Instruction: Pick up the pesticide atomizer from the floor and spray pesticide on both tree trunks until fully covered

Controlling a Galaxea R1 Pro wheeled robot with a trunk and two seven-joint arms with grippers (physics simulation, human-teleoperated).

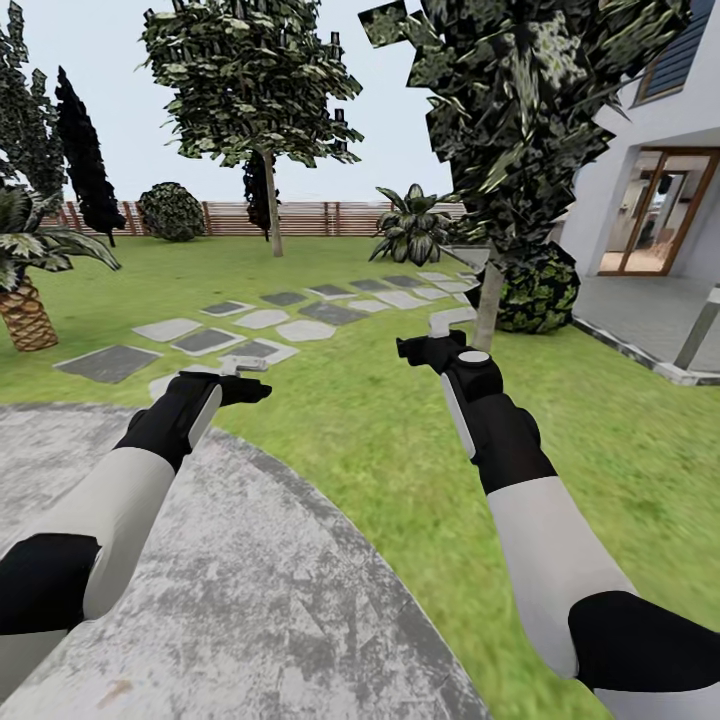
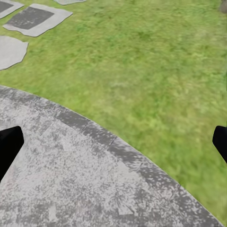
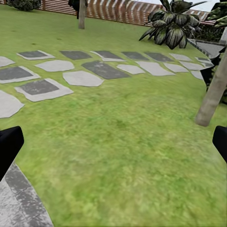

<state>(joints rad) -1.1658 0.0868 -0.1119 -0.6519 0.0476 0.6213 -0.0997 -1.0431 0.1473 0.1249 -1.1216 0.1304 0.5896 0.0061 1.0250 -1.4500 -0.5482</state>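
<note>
The pesticide atomizer is out of view. Two trees stand ahead on the garden lawn. One pale tree trunk (image 1: pixel 273 215) rises far off by the fence, also seen as a distant tree trunk (image 3: pixel 81 14). The nearer tree trunk (image 1: pixel 488 305) stands just beyond my right gripper (image 1: pixel 425 347), and it leans at the edge of the right wrist view as a tan tree trunk (image 3: pixel 211 94). My left gripper (image 1: pixel 248 388) hangs over the edge of a grey paving disc. Both grippers are open and hold nothing; the left gripper (image 2: pixel 113 146) and right gripper (image 3: pixel 113 146) show their dark fingertips far apart.
A curved grey paved patio (image 1: pixel 230 560) lies under me. Stepping stones (image 1: pixel 290 325) cross the lawn ahead. A scaly palm (image 1: pixel 25 310) stands at the left, a round bush (image 1: pixel 535 290) and a white house (image 1: pixel 660 200) at the right, a slat fence (image 1: pixel 310 217) at the back.
</note>
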